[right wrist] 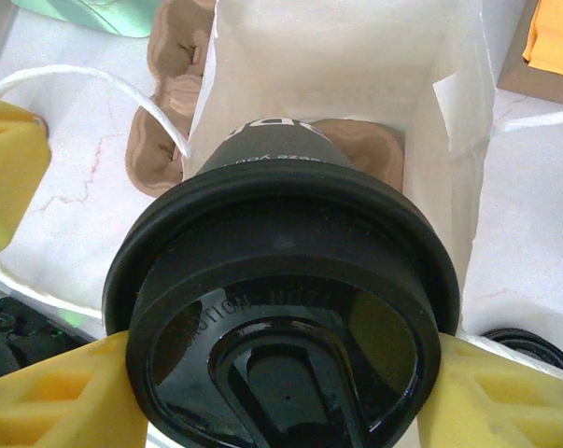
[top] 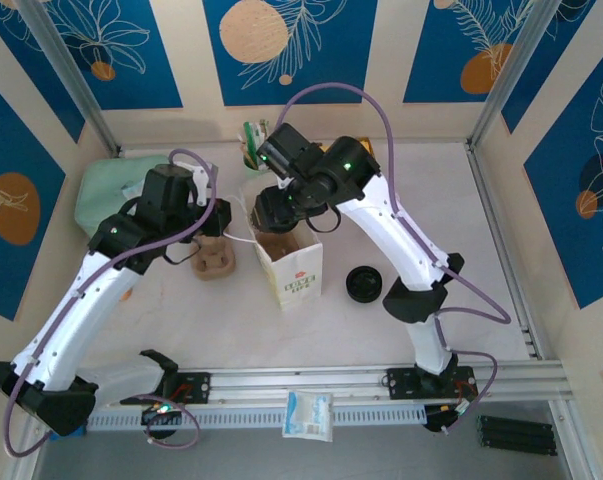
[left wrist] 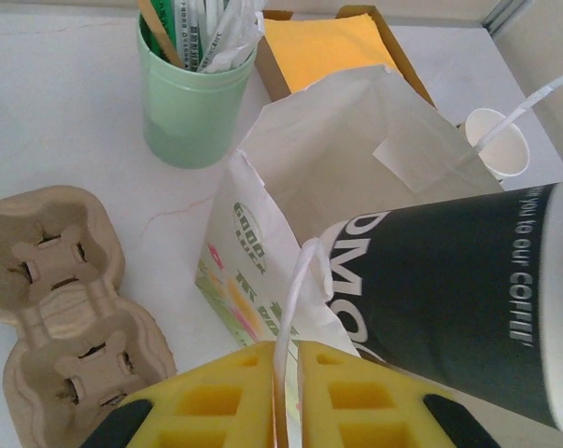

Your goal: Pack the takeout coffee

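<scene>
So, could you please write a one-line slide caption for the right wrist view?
Right gripper holds a dark paper coffee cup with black plastic lid over the open white paper bag.

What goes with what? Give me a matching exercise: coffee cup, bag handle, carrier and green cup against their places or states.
1. coffee cup
2. bag handle
3. carrier
4. green cup

A. holds sticks and sachets
B. pinched in the left gripper
C. empty, on the table beside the bag
D. held by the right gripper at the bag's open mouth

Pairs: 1-D, 2-B, 3-C, 4-A
</scene>
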Robot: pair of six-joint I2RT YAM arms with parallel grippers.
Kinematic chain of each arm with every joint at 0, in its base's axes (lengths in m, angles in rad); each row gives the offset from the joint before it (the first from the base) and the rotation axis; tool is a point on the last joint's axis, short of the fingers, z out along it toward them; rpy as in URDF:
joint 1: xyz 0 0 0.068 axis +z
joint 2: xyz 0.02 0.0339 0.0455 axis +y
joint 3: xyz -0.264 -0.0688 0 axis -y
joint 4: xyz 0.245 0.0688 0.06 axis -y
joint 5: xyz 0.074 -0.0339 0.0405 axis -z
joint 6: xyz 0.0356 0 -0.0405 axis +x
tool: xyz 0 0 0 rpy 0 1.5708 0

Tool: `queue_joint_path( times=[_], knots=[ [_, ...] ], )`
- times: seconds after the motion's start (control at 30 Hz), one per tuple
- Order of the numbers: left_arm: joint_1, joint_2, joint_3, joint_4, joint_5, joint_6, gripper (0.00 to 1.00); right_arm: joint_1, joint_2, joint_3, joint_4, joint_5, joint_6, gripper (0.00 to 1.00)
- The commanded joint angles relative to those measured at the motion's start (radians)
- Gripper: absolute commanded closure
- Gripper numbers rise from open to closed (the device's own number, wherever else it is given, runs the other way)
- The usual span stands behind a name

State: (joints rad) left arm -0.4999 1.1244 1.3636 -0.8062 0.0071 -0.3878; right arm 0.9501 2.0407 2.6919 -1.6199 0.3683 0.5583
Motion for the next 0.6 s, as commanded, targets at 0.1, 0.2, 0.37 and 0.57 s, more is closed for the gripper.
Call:
queue_joint_path(
  times=[0.1, 0.2, 0.37, 0.57],
  knots=[
    [0.008, -0.029, -0.023, 0.033, 0.042, -0.009, 0.86, 0.015, 0.051, 0.030, -0.124, 0.049, 0.040, 0.38],
    [0.008, -0.032, -0.035, 0.044, 0.047, -0.009, 0.85, 0.015, 0.066, 0.031, -0.139, 0.057, 0.049, 0.38],
    [0.008, -0.037, -0.050, 0.063, 0.057, -0.010, 0.85, 0.012, 0.082, 0.010, -0.152, 0.049, 0.064, 0.38],
    [0.008, -0.044, -0.061, 0.076, 0.063, -0.005, 0.85, 0.006, 0.077, -0.040, -0.153, 0.034, 0.078, 0.38]
  ],
)
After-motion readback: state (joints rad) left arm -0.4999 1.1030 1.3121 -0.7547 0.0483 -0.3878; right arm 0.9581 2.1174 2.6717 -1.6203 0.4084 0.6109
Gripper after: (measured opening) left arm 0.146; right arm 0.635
